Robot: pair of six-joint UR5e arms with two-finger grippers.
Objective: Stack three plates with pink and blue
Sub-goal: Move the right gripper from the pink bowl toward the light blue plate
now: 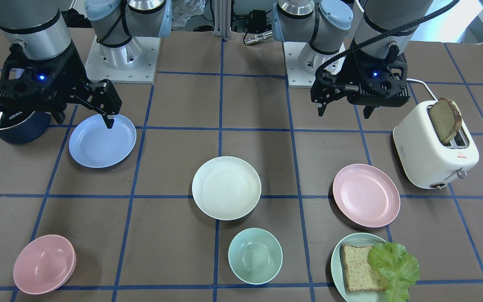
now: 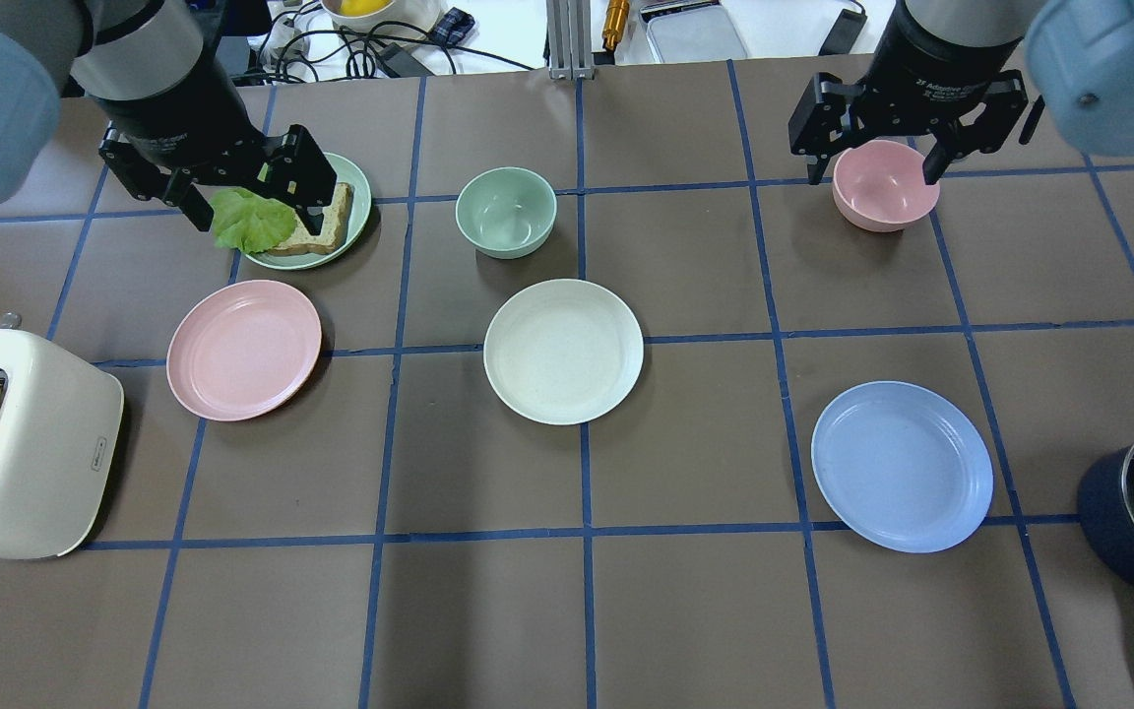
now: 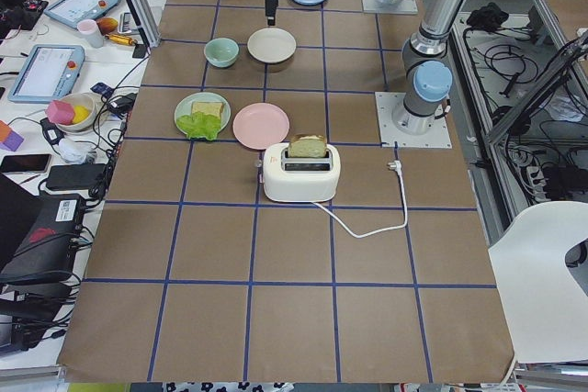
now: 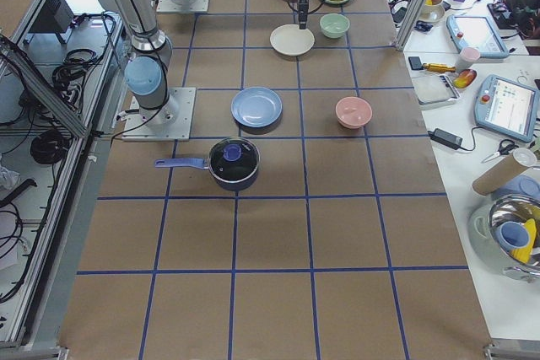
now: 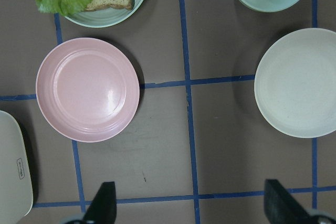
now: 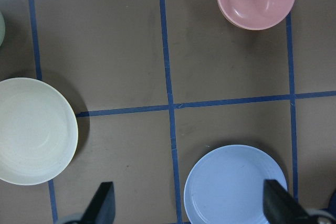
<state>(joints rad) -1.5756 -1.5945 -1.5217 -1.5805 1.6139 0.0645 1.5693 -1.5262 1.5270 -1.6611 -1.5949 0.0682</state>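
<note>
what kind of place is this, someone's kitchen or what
Most likely a robotics lab staged as a kitchen: the table is gridded with blue tape, the left arm and right arm are bolted onto it, and a teach pendant lies alongside.

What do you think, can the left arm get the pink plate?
Probably yes: the pink plate lies bare, apart from the toaster and green plate, with the left fingers open nearby.

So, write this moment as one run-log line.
stack: none yet | left fingers: open, empty | right fingers: open, empty | matte pale pink round plate, cream-white round plate, light blue round plate: lying apart
</note>
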